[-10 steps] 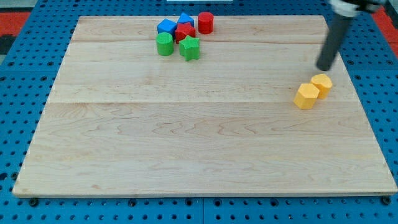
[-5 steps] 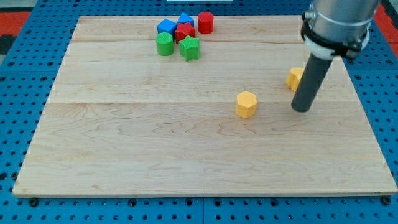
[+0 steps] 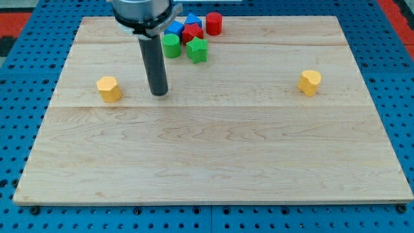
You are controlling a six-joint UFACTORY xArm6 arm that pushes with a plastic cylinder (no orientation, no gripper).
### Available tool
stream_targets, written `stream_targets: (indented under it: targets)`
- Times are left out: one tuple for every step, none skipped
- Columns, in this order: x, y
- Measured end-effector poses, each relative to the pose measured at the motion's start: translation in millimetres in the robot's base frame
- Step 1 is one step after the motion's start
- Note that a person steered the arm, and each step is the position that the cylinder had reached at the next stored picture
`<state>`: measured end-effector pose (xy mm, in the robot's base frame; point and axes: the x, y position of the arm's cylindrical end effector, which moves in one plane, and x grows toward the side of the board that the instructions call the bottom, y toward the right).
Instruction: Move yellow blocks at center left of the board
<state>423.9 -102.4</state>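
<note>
One yellow hexagon block [image 3: 109,88] lies at the board's centre left. A second yellow block [image 3: 310,82] lies at the view's right side of the board. My tip [image 3: 158,92] rests on the board a short way to the right of the left yellow block, not touching it. The rod rises from the tip to the view's top.
A cluster sits at the board's top centre: blue block [image 3: 174,28], another blue block [image 3: 192,20], red cylinder [image 3: 214,24], red block [image 3: 192,33], green cylinder [image 3: 171,46], green star-like block [image 3: 197,50]. The rod partly hides the cluster's left side.
The yellow hexagon slid from the board's middle right to the centre left. My tip swept left across the board after it. The other yellow block stayed at the right.
</note>
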Motion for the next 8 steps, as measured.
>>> stream_targets:
  targets:
    - [1, -71]
    - [-23, -44]
    - [-54, 67]
    - [-59, 182]
    - [-68, 297]
    - [-62, 362]
    - [-26, 310]
    - [-34, 173]
